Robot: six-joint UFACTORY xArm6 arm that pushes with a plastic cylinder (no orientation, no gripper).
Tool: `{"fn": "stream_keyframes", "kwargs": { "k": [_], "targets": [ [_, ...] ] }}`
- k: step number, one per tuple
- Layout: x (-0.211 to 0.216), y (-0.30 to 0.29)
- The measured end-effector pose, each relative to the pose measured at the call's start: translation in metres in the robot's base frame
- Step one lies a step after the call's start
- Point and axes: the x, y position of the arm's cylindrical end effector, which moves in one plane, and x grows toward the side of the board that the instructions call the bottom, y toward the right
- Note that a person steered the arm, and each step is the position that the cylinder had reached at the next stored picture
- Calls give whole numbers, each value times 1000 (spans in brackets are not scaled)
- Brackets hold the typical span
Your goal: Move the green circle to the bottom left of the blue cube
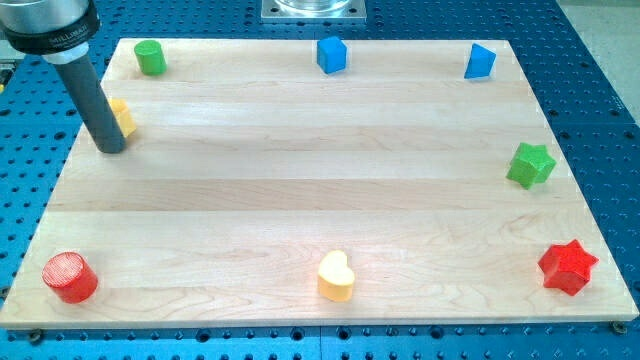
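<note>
My tip [110,148], a bare rod holding nothing, sits below the green circle [150,57]; light, rigid, slides easily; push its left side toward the blue cube [331,54].

My tip [110,148] rests low (rod straight down) — at the view's left.

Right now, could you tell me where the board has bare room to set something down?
The whole middle is free, bordered by the blue cube above, yellow heart below, and green star at the view's right. It is tightest at the top left, where my tip touches a yellow block below the green circle.
</note>
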Motion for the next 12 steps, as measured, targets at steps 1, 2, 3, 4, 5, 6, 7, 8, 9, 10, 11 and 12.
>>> {"fn": "stream_keyframes", "kwargs": {
  "k": [1, 2, 3, 4, 5, 6, 7, 8, 9, 10, 11, 12],
  "targets": [
    [-16, -44],
    [-38, -44],
    [-106, -44],
    [-167, -44],
    [-169, -40],
    [-168, 0],
    [-138, 27],
    [-120, 52],
    [-136, 93],
    [-143, 86],
    [-154, 68],
    [-186, 73]
  ]
}}
